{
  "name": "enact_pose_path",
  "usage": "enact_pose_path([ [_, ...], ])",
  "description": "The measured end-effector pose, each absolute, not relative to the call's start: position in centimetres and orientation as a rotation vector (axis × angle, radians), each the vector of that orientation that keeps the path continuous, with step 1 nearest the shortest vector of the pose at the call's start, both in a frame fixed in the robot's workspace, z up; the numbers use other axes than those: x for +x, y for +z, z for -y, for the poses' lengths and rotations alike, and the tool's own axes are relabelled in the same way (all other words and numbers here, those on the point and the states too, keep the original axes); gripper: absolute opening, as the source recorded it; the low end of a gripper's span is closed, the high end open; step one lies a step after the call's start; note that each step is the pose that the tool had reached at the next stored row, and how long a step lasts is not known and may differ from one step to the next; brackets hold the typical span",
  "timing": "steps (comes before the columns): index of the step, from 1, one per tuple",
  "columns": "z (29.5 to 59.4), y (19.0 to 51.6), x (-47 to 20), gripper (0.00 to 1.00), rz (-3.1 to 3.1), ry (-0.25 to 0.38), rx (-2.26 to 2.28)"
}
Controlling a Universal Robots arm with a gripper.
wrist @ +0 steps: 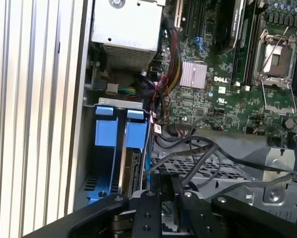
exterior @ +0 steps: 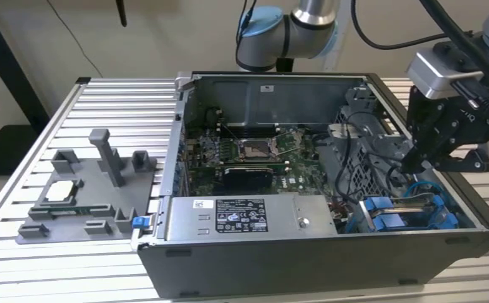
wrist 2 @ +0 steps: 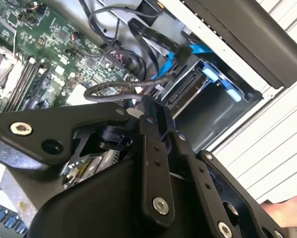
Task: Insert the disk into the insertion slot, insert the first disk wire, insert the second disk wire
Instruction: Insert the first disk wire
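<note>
The silver hard drive (wrist: 134, 172) in its bright blue frame sits edge-up inside the blue-sided drive bay (wrist: 103, 166). The black gripper (wrist: 171, 182) hangs just beside it, seemingly pinched shut on a thin black wire (wrist 2: 109, 90), kept close because that wire belongs in the drive.

The exterior view stands high beyond one edge of the slatted table (exterior: 17, 265), well back, facing down across the whole open computer case (exterior: 312, 265); both wrist views sit close over that case's interior, looking steeply down; the first wrist view faces the insertion slot (wrist: 119, 148) with the motherboard (wrist: 213, 94) beyond; the second wrist view sees slot and board from another side; all three views share these two.
</note>
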State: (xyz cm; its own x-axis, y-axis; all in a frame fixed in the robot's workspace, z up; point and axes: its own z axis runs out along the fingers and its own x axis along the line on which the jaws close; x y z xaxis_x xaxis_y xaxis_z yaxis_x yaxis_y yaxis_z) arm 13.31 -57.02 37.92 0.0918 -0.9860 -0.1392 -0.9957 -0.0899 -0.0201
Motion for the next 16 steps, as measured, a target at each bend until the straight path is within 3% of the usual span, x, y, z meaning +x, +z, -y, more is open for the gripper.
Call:
enact_pose_path([
  [16,58.5,37.8,13.4,0.00,-2.049,0.130,-2.238],
])
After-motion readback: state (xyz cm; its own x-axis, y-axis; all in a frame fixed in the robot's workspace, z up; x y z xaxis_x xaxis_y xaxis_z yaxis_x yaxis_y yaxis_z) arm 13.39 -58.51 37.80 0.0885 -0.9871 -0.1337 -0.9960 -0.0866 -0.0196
